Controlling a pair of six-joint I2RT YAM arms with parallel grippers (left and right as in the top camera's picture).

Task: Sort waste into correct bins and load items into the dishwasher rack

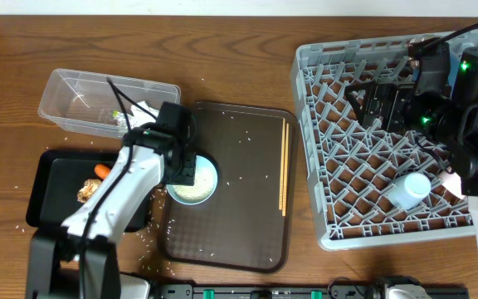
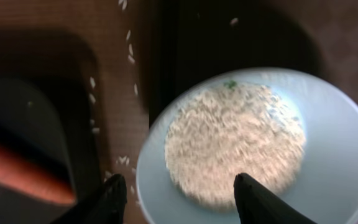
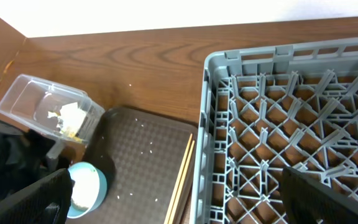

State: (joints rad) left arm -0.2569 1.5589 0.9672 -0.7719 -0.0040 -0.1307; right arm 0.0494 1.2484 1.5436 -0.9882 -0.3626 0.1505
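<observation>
A light blue cup (image 1: 196, 181) holding a heap of white rice (image 2: 235, 140) stands on the left part of the dark brown serving tray (image 1: 239, 216). My left gripper (image 2: 179, 182) is open and straddles the cup's rim. One finger (image 2: 114, 199) is outside the cup and the other sits over the rice, both clear of the rim. The clear tub (image 1: 73, 95) holds crumpled white paper (image 1: 143, 110). In the black tray (image 1: 48, 191) lie a carrot piece (image 1: 102, 170) and a brown lump (image 1: 87, 192). My right gripper (image 3: 179, 205) hangs open over the dishwasher rack (image 1: 314, 124), where a pale cup (image 1: 411, 189) lies.
Two wooden chopsticks (image 1: 284, 166) lie along the serving tray's right edge, close to the rack wall. Loose rice grains (image 1: 237, 133) are scattered on the tray and on the table by the black tray. A wall edges the far side of the table.
</observation>
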